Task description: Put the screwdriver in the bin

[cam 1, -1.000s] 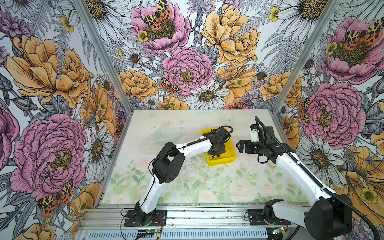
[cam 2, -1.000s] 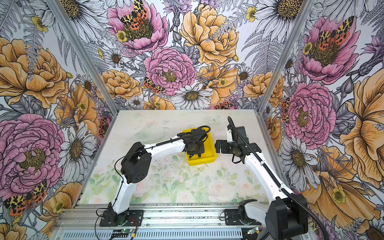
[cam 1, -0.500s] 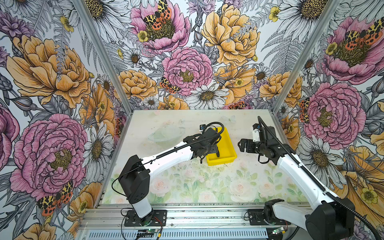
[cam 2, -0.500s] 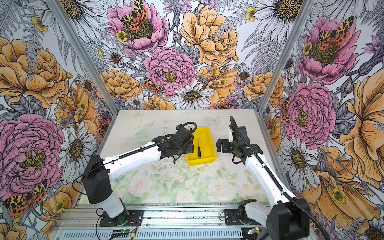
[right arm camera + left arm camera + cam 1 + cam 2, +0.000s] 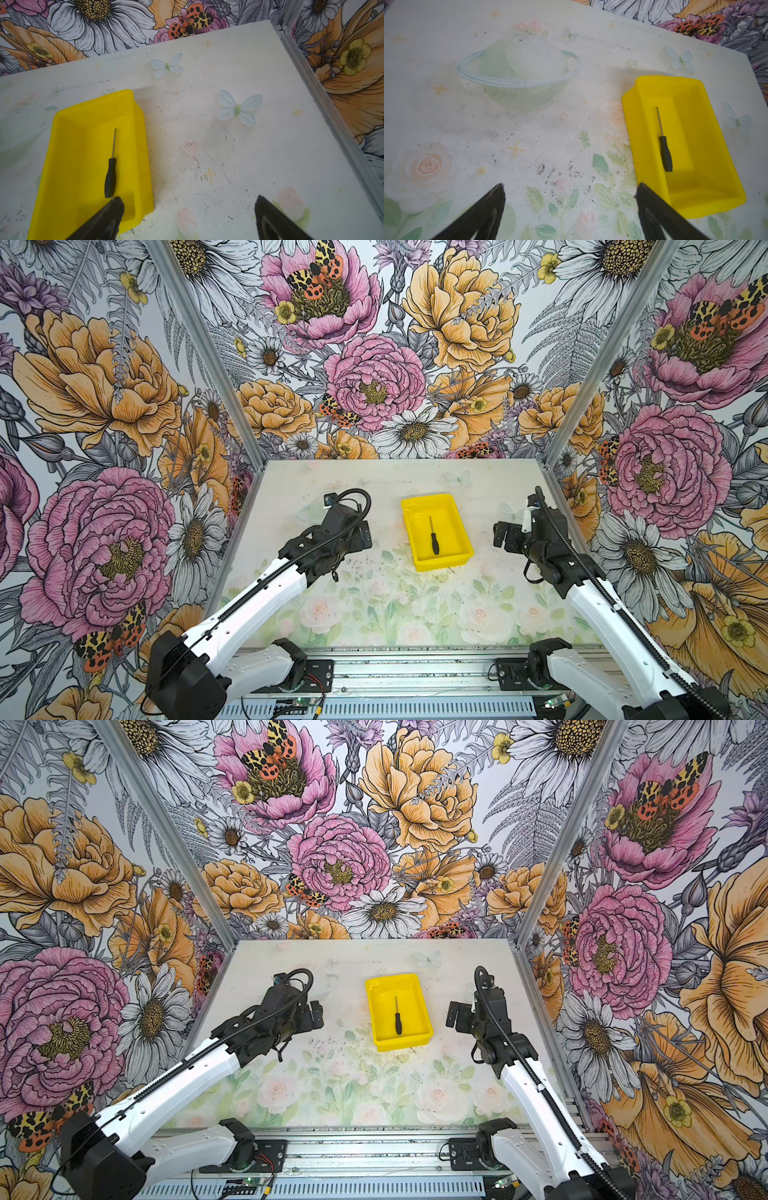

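A: What surrounds the workplace?
B: Walls with big printed flowers [image 5: 365,377] stand on three sides. The table [image 5: 395,605] has a pale flower print with some dark scuff marks.
A: Where is the screwdriver [image 5: 433,536]?
B: It lies flat on the floor of the yellow bin [image 5: 444,564], around the middle of the table. The black handle points to the near side and the thin shaft to the far side.
A: And the left gripper [image 5: 362,534]?
B: It is to the left of the bin, apart from it and about level with the screwdriver. In the left wrist view its two fingertips [image 5: 499,190] stand wide apart with only table between them. It holds nothing.
A: The right gripper [image 5: 503,533]?
B: It is to the right of the bin, also apart from it. Its jaws are spread wide too, and they are empty. The bin sits between the two grippers.
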Motion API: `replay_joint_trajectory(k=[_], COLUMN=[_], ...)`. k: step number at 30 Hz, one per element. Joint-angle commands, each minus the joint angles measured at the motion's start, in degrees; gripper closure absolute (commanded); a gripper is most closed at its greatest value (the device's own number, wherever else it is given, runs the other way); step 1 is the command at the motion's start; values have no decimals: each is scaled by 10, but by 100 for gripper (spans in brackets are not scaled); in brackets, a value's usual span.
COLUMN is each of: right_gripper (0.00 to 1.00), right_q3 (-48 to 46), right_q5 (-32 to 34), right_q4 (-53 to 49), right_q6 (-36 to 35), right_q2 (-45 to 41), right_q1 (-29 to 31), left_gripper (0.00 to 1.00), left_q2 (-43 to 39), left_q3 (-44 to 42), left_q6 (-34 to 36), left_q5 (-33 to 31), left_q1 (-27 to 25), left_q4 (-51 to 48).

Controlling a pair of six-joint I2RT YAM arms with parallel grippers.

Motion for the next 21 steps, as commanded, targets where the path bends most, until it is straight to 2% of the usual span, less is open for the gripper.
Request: replay_joint_trajectory(k=[1,6,9,13,17,21], right_gripper=[1,1,0,1,1,1], right_q3=[-42,-125,-178,-248,-306,-313], right_q5=[71,189,154,137,136,142], right_q4=[45,92,132,176,234,303], right_q6=[0,6,-46,-73,-102,-126], right_q2=[-32,-101,-155,-215,-240,-198], right_q1=[-4,-10,-16,-17,-18,-24], left_gripper=[1,1,1,1,1,1], left_q2=[-58,-165,-231,-305,-332,-271], left_q3=[-48,-161,-234,-318,-393,-393], left_q6=[80,129,202,278,259,259], left_q5=[-32,-103,-103,-83,-76,-80], left_q1=[52,107,130,159,188,203], left_q4=[36,108,161,247,322,361])
